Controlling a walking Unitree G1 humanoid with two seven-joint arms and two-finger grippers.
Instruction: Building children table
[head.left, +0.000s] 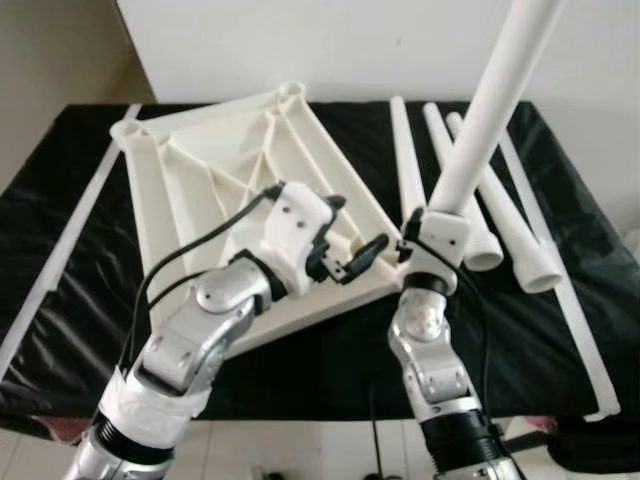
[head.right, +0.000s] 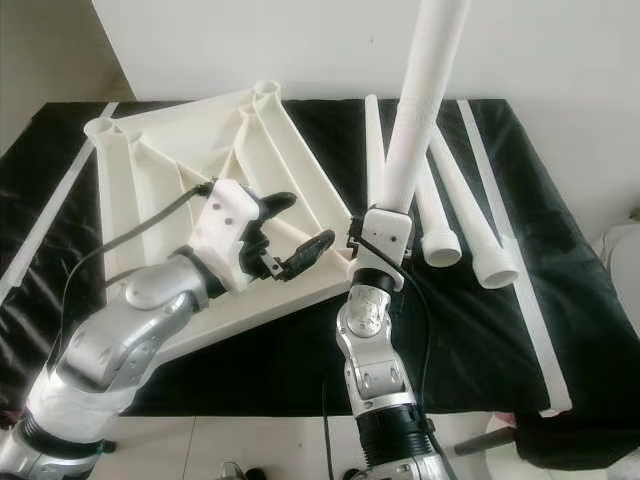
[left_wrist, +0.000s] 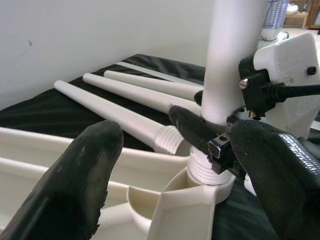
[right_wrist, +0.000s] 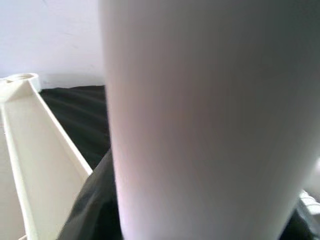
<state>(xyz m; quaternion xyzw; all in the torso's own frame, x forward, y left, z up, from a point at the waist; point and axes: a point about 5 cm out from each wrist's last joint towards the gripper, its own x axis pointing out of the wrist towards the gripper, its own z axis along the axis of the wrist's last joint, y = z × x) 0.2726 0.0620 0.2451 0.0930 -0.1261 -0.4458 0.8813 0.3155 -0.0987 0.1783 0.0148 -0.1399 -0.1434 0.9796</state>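
One leg being seated in the upturned tabletop's corner socket.

Tabletop (head.left: 200, 190), ribbed side up on the black cloth (head.left: 60, 230), fills the nine o'clock half; stiff, light plastic by the look of it. Left gripper (head.left: 352, 258) reaches in from seven o'clock, fingers spread, empty beside the socket. Right gripper (head.left: 412, 238), wrist level, pinches the standing leg (head.left: 490, 110) just above its threaded foot, the best hold on a smooth, likely slippery tube. Three spare legs (head.left: 470, 200) lie at two o'clock.

On the cloth (head.left: 60, 210), the tabletop (head.left: 210, 170) lies left of three legs (head.left: 480, 215).
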